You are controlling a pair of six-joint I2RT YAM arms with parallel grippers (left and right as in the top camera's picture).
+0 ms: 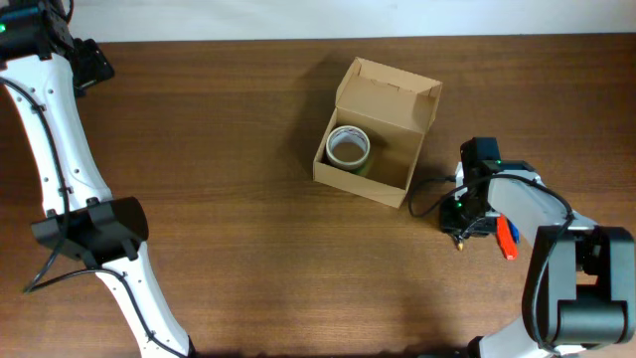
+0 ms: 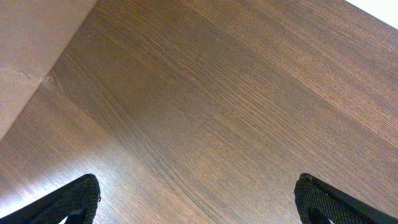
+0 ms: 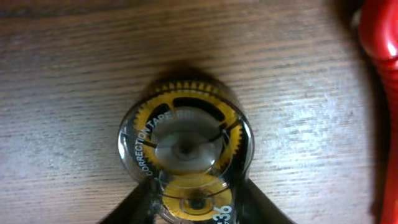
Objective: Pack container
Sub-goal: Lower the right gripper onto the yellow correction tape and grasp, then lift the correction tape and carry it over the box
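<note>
The left hand [image 2: 199, 202] is held spread wide over the counter [image 2: 217, 93] far to the left, the open container [image 1: 360, 185], a tape roll [image 1: 349, 147] inside, is set mid-counter, and a correction tape [image 3: 186, 149] is pinched just to its right by the nearer right hand [image 3: 198, 211]

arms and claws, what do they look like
Both arms have white shells with black joints. A black cable runs along the left arm; the right arm shows a small green light near its wrist and a black cable looping beside it. The left claw has black fingers with ribbed pads; the right claw is black too.
</note>
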